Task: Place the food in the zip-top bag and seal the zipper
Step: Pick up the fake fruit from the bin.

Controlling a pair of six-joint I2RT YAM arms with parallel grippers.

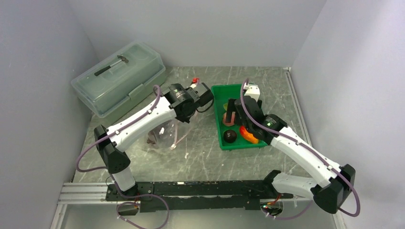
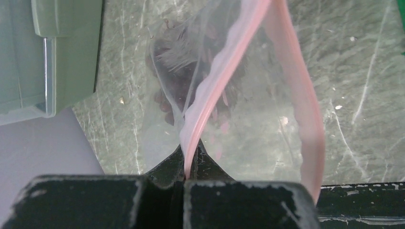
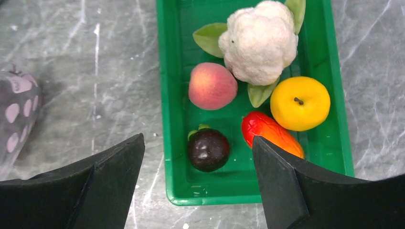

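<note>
- Left pincer (image 2: 185, 177) is clamped tight on the zipper (image 2: 224, 71) of the zip-top bag (image 2: 160, 133), with the grape bunch (image 2: 172, 71) inside.
- Right pincer (image 3: 198, 139) gapes wide and empty over the plum (image 3: 207, 149) in the green tray (image 3: 167, 95).

— What's carrying everything?
— A grey-green tabletop (image 1: 205, 160) with pale marble veins.
— And directly on it?
— A translucent lidded box (image 1: 119, 78) sits at an angle in the far left corner. A green tray (image 1: 244, 145) lies right of centre, reaching toward the far edge.
— Anything between them?
— The clear zip-top bag (image 1: 167, 136), left of centre and near the tray but apart from it. Its lower part rests on the surface and its mouth end is raised.
— The near edge?
— A black rail (image 1: 200, 188) runs along it.
</note>
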